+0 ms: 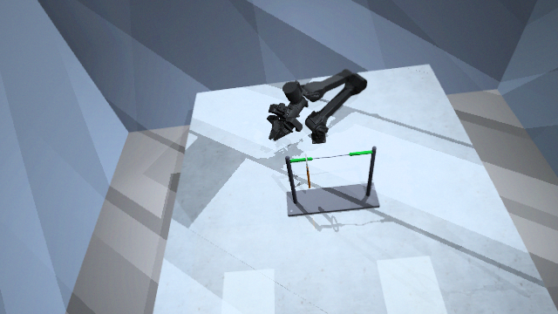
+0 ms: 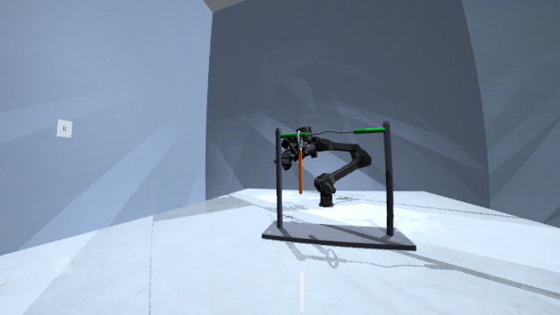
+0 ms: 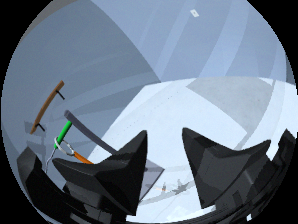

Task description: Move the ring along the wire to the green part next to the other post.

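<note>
Bright, cool light washes over my pale table (image 1: 349, 262) (image 2: 197, 262); in the exterior view it glares most around my arm's base, near the centre. From above, a long dark shadow band slants toward four o'clock, and the wire stand's thin shadow falls on its six o'clock side. The walls behind are dimmer, crossed by hard-edged patches. My wrist view bends straight edges into curves, with black corners and jagged outlines.

Ring (image 1: 306, 158) (image 2: 298, 139) (image 3: 57, 146) hanging on green wire (image 1: 301, 160) (image 2: 289, 136) (image 3: 63, 132).
</note>
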